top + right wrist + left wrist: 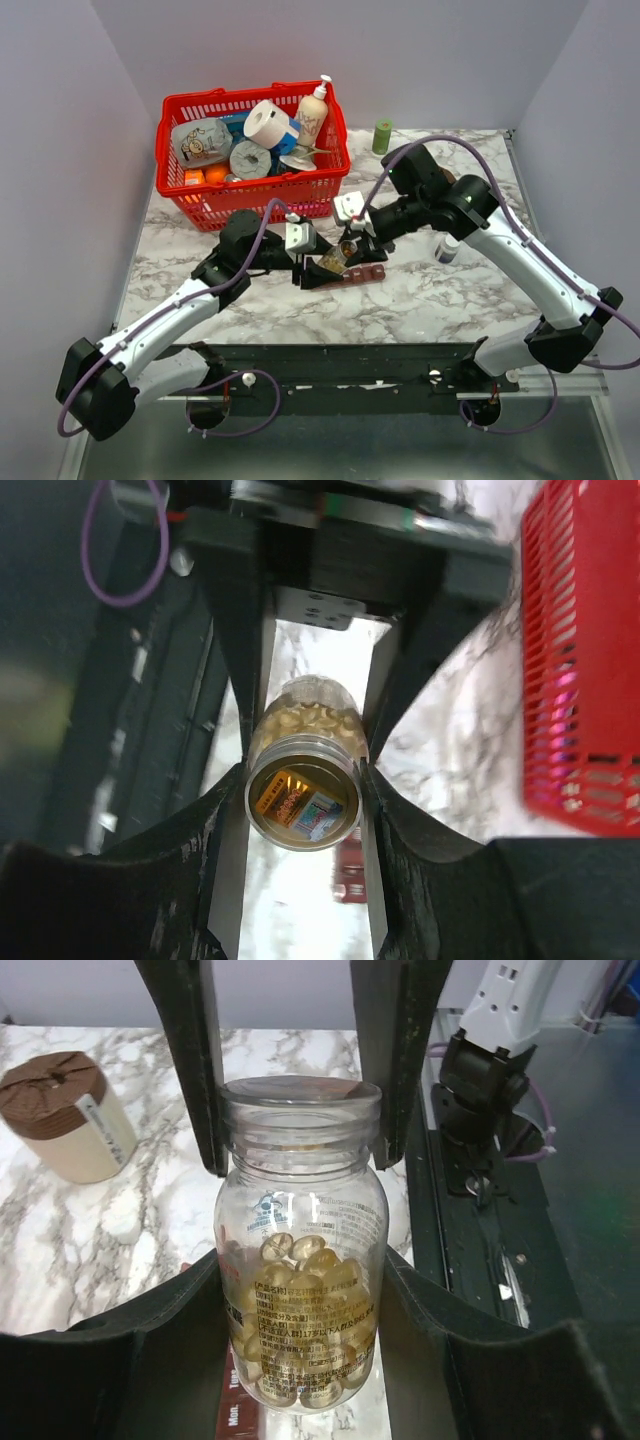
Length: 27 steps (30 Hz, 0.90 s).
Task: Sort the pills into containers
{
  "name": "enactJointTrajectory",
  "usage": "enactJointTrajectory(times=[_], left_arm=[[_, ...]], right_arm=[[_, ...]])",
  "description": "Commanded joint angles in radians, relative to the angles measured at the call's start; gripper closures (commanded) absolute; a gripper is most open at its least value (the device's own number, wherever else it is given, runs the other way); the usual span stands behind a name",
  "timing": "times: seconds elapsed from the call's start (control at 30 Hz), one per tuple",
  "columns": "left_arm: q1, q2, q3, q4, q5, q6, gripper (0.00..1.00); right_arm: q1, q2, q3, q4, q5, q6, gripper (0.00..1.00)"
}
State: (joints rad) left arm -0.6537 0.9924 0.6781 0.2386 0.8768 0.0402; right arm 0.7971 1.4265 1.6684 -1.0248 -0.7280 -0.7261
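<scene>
A small clear bottle [300, 1210] with a clear cap holds the yellowish-amber pills [300, 1300]. In the top view it is held over the marble just above the maroon strip of compartments [362, 274]. My left gripper [300, 1360] is shut on the bottle's body. My right gripper [303, 800] is closed on its neck, with the closed cap [303, 805] facing that camera and the pills [300, 718] behind it. The strip shows below the bottle in the left wrist view [238, 1405] and in the right wrist view [350, 870]. No loose pills show.
A red basket [250, 195] of groceries stands at the back left. A green cap [382, 137] stands at the back. A small white bottle with a white cap [447, 250] stands right of the grippers. A cream container with a brown top [65, 1115] lies nearby.
</scene>
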Motion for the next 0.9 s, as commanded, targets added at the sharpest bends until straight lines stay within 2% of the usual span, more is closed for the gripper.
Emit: enactJointTrajectory(times=[0.0,0.13,0.3,0.4,0.57,0.73,0.87], left_arm=[[0.003,0.110,0.078,-0.044,0.169,0.035,1.00],[0.005,0.164,0.124,-0.068,0.209,0.039,1.00],[0.006,0.187,0.130,-0.096,0.208,0.064,1.00],[0.006,0.178,0.126,-0.093,0.194,0.067,1.00],[0.006,0.143,0.115,-0.102,0.172,0.089,1.00],[0.005,0.097,0.075,-0.107,0.146,0.127,1.00],[0.006,0.057,0.054,-0.107,0.131,0.147,1.00]], right_arm=[[0.019,-0.015,0.021,-0.141,-0.125,-0.726,0.81],[0.021,-0.018,-0.004,-0.215,-0.051,-1.027,0.80],[0.021,-0.028,-0.016,-0.189,-0.016,-1.053,0.79],[0.022,-0.026,-0.025,-0.184,-0.025,-1.006,0.78],[0.019,-0.025,-0.021,-0.158,-0.067,-0.817,0.77],[-0.015,-0.006,0.051,-0.193,-0.198,-0.591,0.75],[-0.050,-0.020,0.045,-0.149,-0.292,-0.448,0.74]])
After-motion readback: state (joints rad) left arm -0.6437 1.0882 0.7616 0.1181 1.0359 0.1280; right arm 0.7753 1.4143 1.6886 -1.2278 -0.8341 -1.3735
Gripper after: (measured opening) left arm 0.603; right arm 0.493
